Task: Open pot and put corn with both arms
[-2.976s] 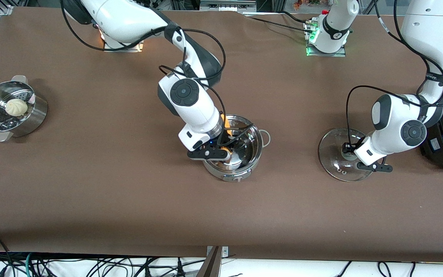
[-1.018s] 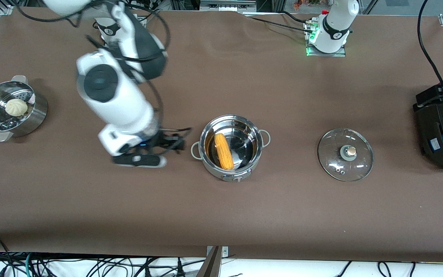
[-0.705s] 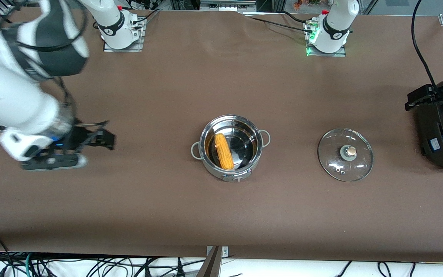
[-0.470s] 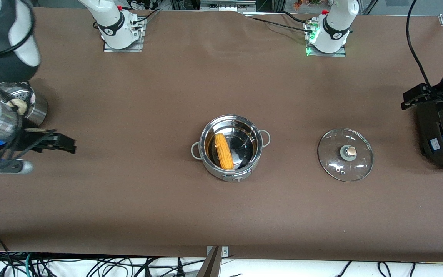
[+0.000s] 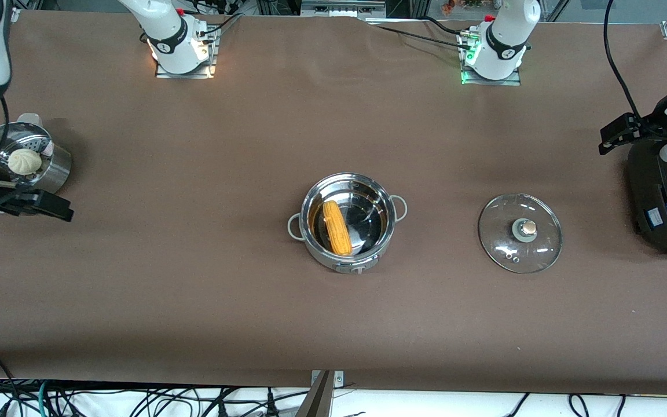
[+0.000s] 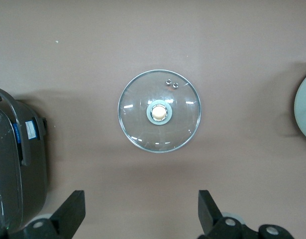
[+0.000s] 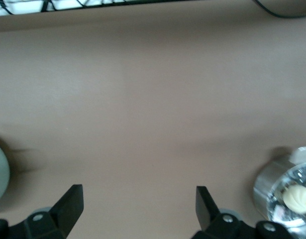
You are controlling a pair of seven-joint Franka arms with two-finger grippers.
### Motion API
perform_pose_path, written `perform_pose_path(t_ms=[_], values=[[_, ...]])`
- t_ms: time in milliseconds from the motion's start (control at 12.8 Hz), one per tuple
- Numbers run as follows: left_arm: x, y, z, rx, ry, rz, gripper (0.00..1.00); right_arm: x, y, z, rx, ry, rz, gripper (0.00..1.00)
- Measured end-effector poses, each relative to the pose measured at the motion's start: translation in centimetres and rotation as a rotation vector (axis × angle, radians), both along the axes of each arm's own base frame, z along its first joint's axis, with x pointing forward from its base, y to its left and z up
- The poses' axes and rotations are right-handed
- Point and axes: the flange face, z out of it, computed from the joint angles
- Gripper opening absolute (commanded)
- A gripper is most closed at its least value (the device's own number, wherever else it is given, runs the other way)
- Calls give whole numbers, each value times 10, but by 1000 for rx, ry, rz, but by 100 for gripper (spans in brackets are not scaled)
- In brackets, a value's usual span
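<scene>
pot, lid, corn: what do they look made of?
Pot: polished steel by the look, mirror reflections inside.
Lid: clear glass, the table shows through; metal-looking rim, tan knob, possibly wood or plastic.
Corn: matte yellow-orange, kernel rows; real or plastic, cannot tell.

A plain brown table (image 5: 194,301) carries a shiny silver pot (image 5: 347,223) with a yellow-orange corn (image 5: 337,227) inside. The lid (image 5: 520,233) is clear glass with a tan knob. A silver steamer basket (image 5: 21,165) has a dotted, perforated bottom and holds a pale cream bun (image 5: 25,161). The cooker (image 5: 666,197) is black.
</scene>
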Motion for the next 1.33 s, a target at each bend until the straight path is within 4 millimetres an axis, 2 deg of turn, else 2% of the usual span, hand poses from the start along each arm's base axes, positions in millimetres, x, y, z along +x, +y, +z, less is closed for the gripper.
perform_pose_path(t_ms=[157, 313, 548, 705, 940, 1331], values=[[2, -2, 5, 0, -18, -4, 100, -25, -19, 2, -14, 35, -18, 100], [4, -3, 11, 0, -30, -7, 100, -45, -29, 3, -23, 59, -30, 100], [6, -13, 16, 0, -40, -25, 100, -67, -35, -1, -31, 87, -41, 100], [8, -15, 15, -1, -39, -29, 100, -82, -33, -11, -37, 122, -39, 100], [10, -15, 18, -2, -46, -29, 100, -88, -31, -30, -34, 155, -35, 100], [11, -15, 18, -3, -35, -30, 100, -82, -29, -34, 10, 155, 35, 100]])
